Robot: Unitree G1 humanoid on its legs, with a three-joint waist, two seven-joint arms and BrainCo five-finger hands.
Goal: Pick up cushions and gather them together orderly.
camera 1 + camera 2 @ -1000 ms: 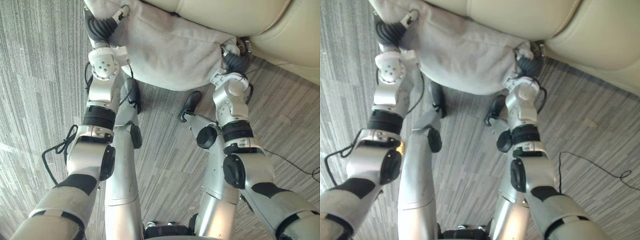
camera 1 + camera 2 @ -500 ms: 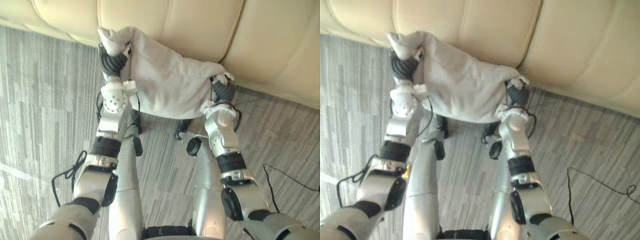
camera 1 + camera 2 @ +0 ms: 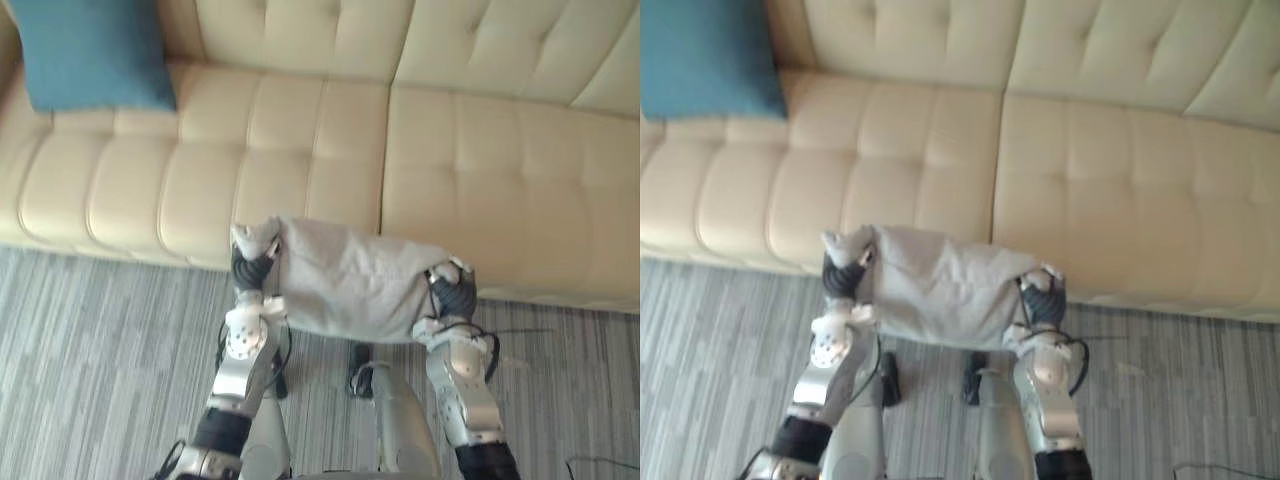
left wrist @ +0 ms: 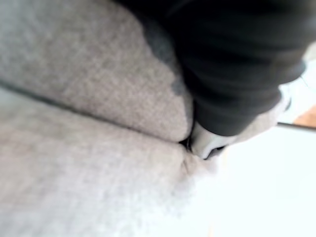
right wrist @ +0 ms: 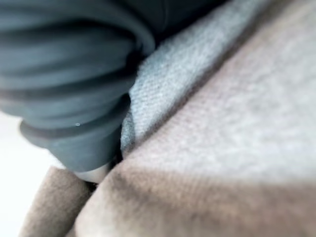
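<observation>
A grey cushion (image 3: 350,285) hangs in the air between my two hands, in front of the sofa's front edge. My left hand (image 3: 252,272) grips its left end, and a bunched corner of cloth sticks up above the hand. My right hand (image 3: 453,293) grips the right end. In the left wrist view the dark cover of the left hand (image 4: 237,59) presses into the grey cloth (image 4: 89,98). The right wrist view shows the right hand (image 5: 64,74) sunk into the same cushion (image 5: 222,123). A blue cushion (image 3: 90,55) leans at the sofa's far left.
A cream tufted sofa (image 3: 450,170) spans the whole width ahead, its seat bare apart from the blue cushion. Grey striped carpet (image 3: 90,360) lies between me and the sofa.
The view has swung upward from the floor to take in the sofa and blue cushion. Both hands still hold the grey cushion, now lifted much higher.
</observation>
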